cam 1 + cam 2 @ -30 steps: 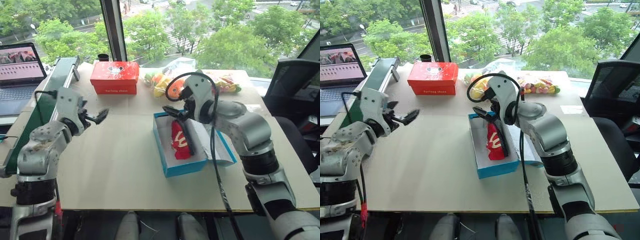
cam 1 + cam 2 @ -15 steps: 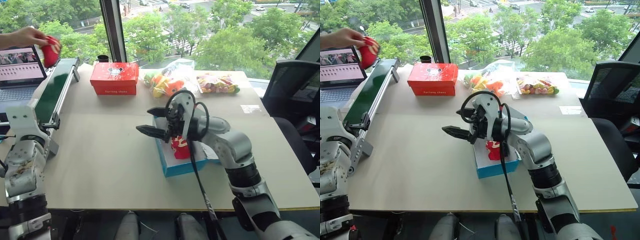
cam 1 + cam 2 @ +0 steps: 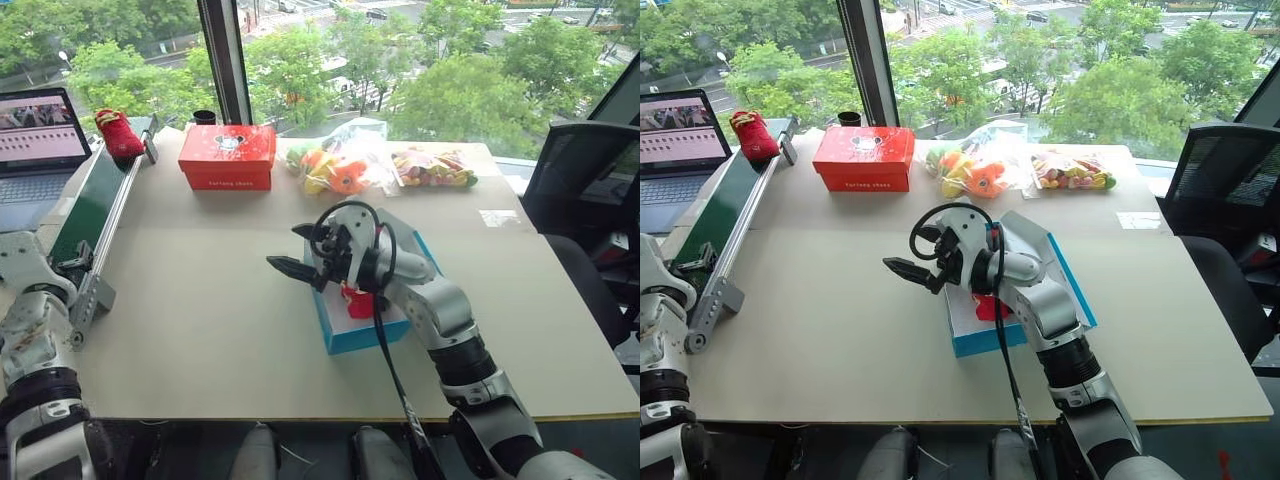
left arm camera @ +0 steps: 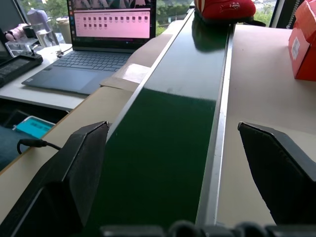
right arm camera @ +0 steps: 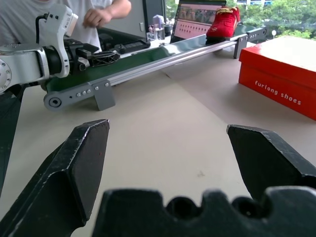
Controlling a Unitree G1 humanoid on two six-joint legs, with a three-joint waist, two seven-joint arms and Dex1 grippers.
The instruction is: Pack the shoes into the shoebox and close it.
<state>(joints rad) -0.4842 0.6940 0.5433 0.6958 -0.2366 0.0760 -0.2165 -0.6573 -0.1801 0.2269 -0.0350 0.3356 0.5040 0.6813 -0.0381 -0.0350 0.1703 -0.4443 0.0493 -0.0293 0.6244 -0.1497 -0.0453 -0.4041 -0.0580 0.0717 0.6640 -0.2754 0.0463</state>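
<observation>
One red shoe (image 3: 118, 133) lies at the far end of the green conveyor belt (image 3: 92, 204) on the table's left. A second red shoe (image 3: 357, 300) sits inside the blue shoebox (image 3: 352, 335) at the table's middle, mostly hidden behind my right arm. The box's lid (image 3: 1068, 278) lies open to the right. My right gripper (image 3: 288, 249) is open and empty, pointing left just past the box's left wall. My left gripper (image 4: 172, 127) is open and empty, hovering over the near end of the belt, with the shoe (image 4: 224, 9) far ahead of it.
A red box (image 3: 228, 155) with white lettering stands at the back. Beside it lie clear bags of colourful items (image 3: 340, 168). A laptop (image 3: 38, 128) sits left of the conveyor, a black chair (image 3: 585, 160) on the right. A person (image 5: 94, 15) stands beyond the conveyor.
A person's hand set the red shoe on the belt's far end and withdrew. My left arm swung out left to the belt. My right gripper moved left off the shoebox.
</observation>
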